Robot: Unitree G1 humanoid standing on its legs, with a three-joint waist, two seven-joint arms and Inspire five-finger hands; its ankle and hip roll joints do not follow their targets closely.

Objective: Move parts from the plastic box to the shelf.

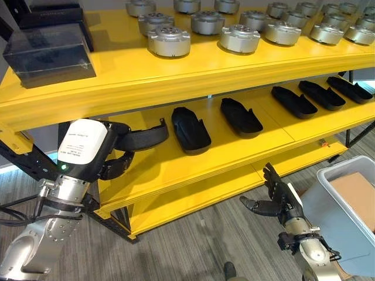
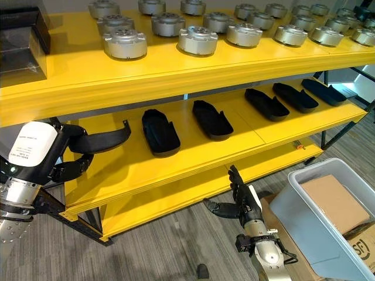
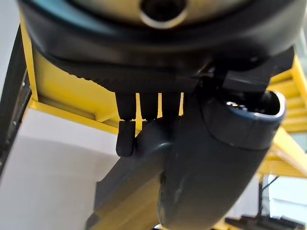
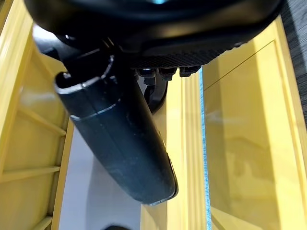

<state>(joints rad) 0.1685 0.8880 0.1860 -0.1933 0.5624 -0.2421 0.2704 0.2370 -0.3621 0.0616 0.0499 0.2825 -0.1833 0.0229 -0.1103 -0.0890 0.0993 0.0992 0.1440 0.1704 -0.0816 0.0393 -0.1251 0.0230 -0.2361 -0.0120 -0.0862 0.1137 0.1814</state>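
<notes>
My left hand (image 1: pixel 114 164) is shut on a black curved part (image 1: pixel 145 136), held over the left end of the yellow shelf's middle board (image 1: pixel 158 167). In the left wrist view its fingers (image 3: pixel 125 139) curl against the dark part (image 3: pixel 122 191). Several more black parts (image 1: pixel 190 130) lie in a row along that board. My right hand (image 1: pixel 280 199) hangs open and empty below the shelf's front edge, fingers spread, beside the grey plastic box (image 1: pixel 340 228). The right wrist view shows its thumb (image 4: pixel 120 139) against the yellow shelf (image 4: pixel 244 120).
Several silver round parts (image 1: pixel 169 41) stand in rows on the top board. A dark clear case (image 1: pixel 50 50) sits at the top board's left end. A brown cardboard piece (image 1: pixel 357 196) lies in the plastic box. A lower yellow board (image 1: pixel 193 196) runs just above the floor.
</notes>
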